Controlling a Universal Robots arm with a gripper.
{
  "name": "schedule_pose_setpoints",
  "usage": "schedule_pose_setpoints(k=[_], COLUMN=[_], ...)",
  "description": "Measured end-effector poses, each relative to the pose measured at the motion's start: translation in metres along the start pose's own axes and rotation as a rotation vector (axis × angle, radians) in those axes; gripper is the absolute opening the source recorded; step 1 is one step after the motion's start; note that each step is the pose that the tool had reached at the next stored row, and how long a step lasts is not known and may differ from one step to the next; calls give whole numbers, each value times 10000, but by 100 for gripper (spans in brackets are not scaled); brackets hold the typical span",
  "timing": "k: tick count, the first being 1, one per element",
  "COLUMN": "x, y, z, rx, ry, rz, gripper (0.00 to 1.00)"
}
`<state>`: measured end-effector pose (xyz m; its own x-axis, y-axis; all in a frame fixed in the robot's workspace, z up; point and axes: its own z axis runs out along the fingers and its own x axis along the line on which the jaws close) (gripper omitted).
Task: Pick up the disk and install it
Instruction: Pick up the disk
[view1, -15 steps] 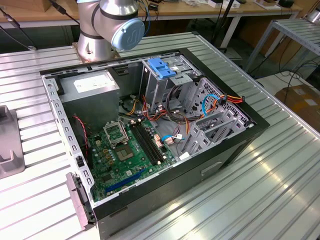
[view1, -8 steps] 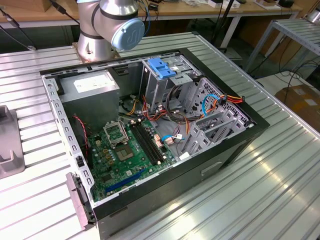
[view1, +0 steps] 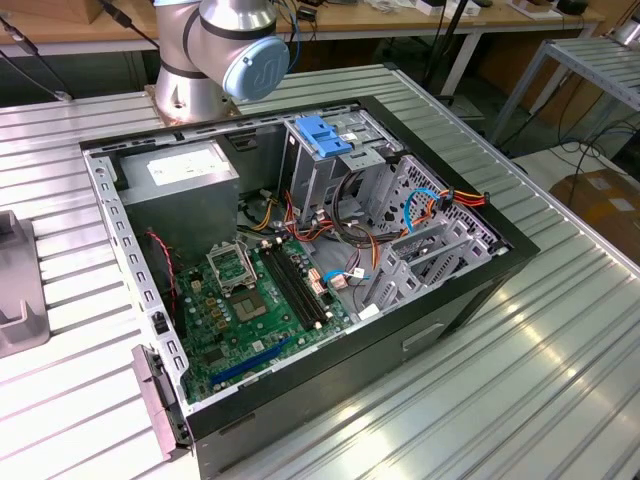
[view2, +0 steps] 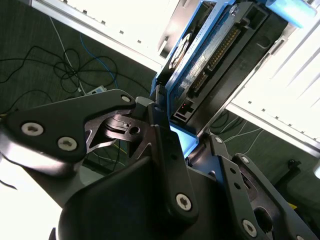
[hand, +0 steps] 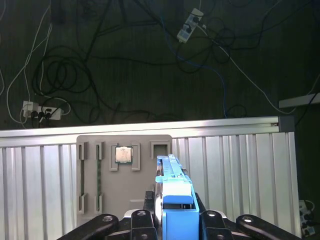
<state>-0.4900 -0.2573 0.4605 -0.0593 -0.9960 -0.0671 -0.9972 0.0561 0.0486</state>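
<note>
Hard to follow the arm (view1: 222, 48) in the exterior view: cut off just past its base and first joints, standing at the far side of the open computer case (view1: 330, 400). No telling from that view how the rest of it bends.

Closer in, from the first wrist view: the gripper (hand: 175, 216) pressed together on the disk (hand: 176, 192), one black finger on each side of it. Disk seen edge-on there, so little to go by beyond a bright blue rail and a thin strip of metal; broad faces turned out of sight. Finger pads hidden behind the linkages and the disk's own body.

From the second wrist view: same clamp (view2: 186, 141), with the disk (view2: 215, 55) running straight out from the palm past the fingertips. Row of connector pins and a blue rail plain enough; far end cut off at the picture's edge.

Wrist aimed at a ribbed metal table (hand: 240, 165). Straight ahead of the fingertips, a grey tray (hand: 145, 175) with a processor chip (hand: 123, 154) in one pocket and thin strips in narrow slots, too slim to identify. Past the table's edge, further out from the hand, dark floor with tangled cables (hand: 75, 70) and a power strip (hand: 189, 26).
</note>
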Motion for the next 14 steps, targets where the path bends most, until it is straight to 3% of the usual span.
schedule_pose_setpoints(k=[14], x=[-2], y=[2], z=[-31], rx=[0], ry=[0], rz=[0], gripper=[37])
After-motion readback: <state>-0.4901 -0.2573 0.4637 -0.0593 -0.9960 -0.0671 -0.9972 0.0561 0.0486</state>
